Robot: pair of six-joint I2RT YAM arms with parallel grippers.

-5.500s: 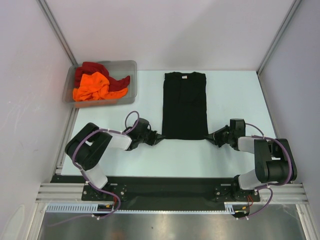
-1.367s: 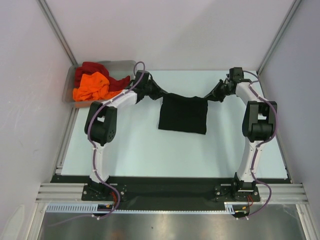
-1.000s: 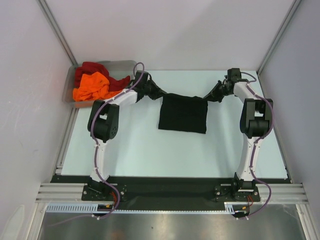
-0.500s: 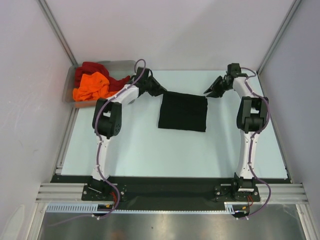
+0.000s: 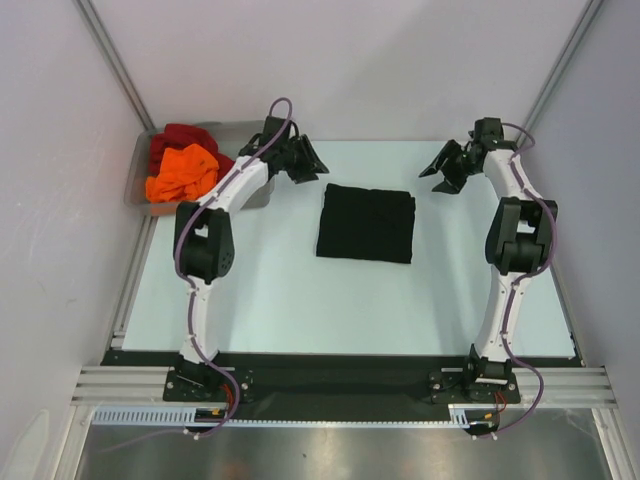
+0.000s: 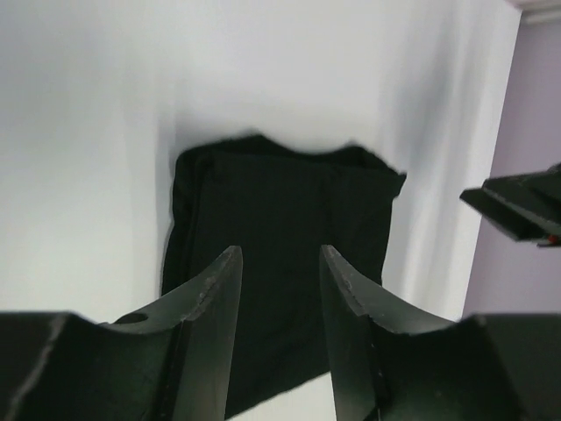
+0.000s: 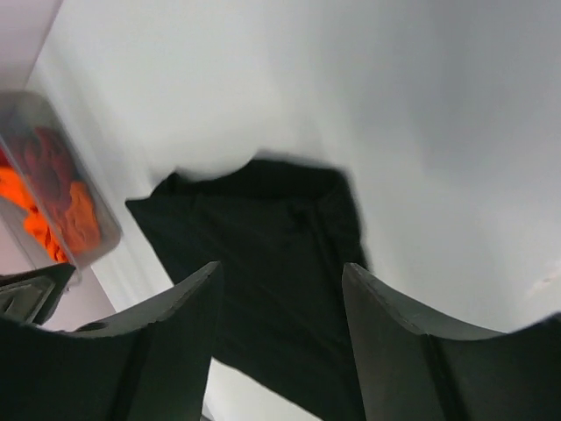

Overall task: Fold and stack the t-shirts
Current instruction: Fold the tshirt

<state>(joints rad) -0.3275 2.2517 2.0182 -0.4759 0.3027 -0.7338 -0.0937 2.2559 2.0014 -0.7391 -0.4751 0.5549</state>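
Note:
The black t-shirt (image 5: 366,223) lies folded into a flat rectangle on the white table, with nothing holding it. My left gripper (image 5: 305,165) hovers open beyond its far left corner, and my right gripper (image 5: 445,170) hovers open beyond its far right corner. In the left wrist view the left gripper (image 6: 279,251) is empty, with the black t-shirt (image 6: 280,202) below it. The right wrist view shows the right gripper (image 7: 280,267) empty above the black t-shirt (image 7: 263,219). The orange t-shirt (image 5: 182,172) and the dark red t-shirt (image 5: 180,138) lie crumpled in the bin.
The clear grey plastic bin (image 5: 240,130) stands at the table's far left corner, right beside my left forearm. It also shows in the right wrist view as the bin (image 7: 88,180). Walls and metal frame rails close in the table at the back and both sides.
Both grippers let go of the black t-shirt's far edge, opened, and lifted up and outward. The shirt has settled flat, folded in half.

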